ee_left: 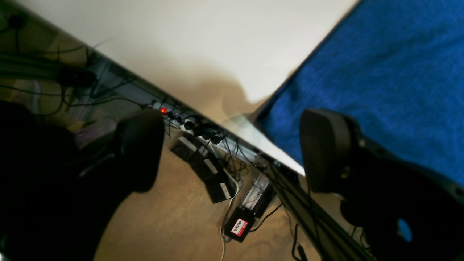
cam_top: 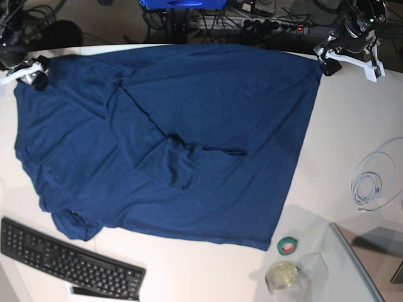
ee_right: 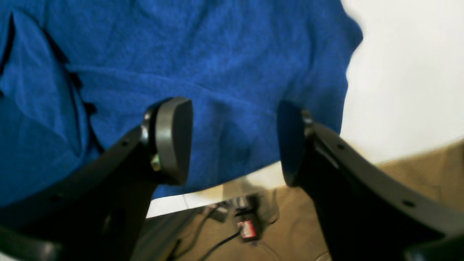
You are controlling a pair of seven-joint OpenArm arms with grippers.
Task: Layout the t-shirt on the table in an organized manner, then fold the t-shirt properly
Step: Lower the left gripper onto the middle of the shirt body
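Observation:
The dark blue t-shirt [cam_top: 170, 138] lies spread over most of the white table [cam_top: 352, 126], with creases through its middle and one sleeve bunched near the keyboard. My left gripper [cam_top: 329, 63] hovers at the shirt's far right corner by the table's back edge. In the left wrist view it [ee_left: 232, 150] stands open and empty, the t-shirt [ee_left: 380, 72] beside its right finger. My right gripper [cam_top: 34, 75] is at the far left corner. In the right wrist view it [ee_right: 232, 143] is open above the t-shirt [ee_right: 217, 54], with no fabric pinched.
A black keyboard [cam_top: 69, 258] lies at the front left. A green tape roll [cam_top: 288, 245] and a clear cup [cam_top: 282, 277] sit at the front right. A coiled white cable [cam_top: 371, 182] lies at the right. A power strip [ee_left: 192, 125] and cables hang below the back edge.

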